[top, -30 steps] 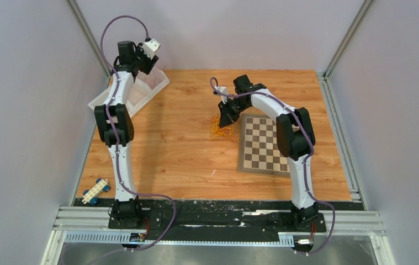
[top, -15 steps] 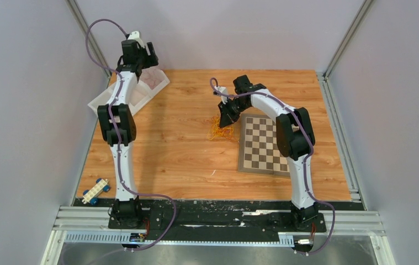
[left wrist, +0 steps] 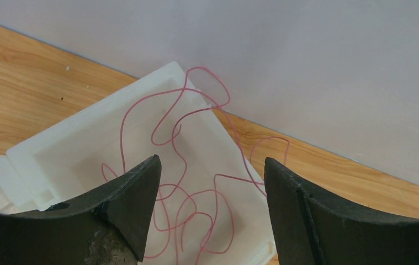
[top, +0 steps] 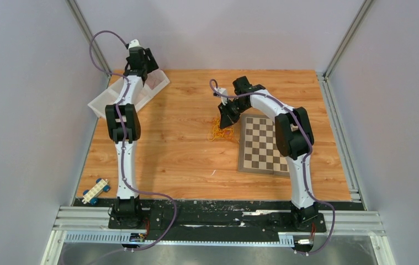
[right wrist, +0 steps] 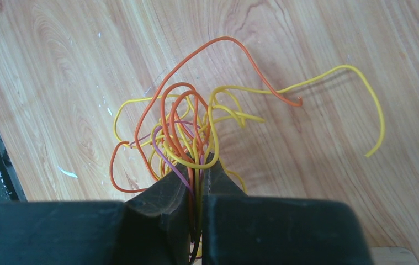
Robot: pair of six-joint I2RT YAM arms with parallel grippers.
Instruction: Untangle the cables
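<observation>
The cables [right wrist: 196,127] are a tangled bunch of thin yellow and orange strands with one purple strand, lying on the wooden table just left of the chessboard [top: 262,144]; the bunch also shows in the top view [top: 218,132]. My right gripper [right wrist: 199,165] is shut on several strands of the bunch; it also shows in the top view [top: 226,118]. My left gripper [left wrist: 212,165] is open and empty above the white tray [left wrist: 69,149], which holds a loose red strand [left wrist: 190,193]. The left gripper is at the far left in the top view [top: 141,58].
The white tray [top: 105,99] sits at the table's far-left corner against the wall. A small toy car with blue wheels [top: 96,191] lies at the near-left edge. Grey walls enclose the table on three sides.
My left arm has swung its wrist down over the white tray. The right arm and the bunch have not moved.
</observation>
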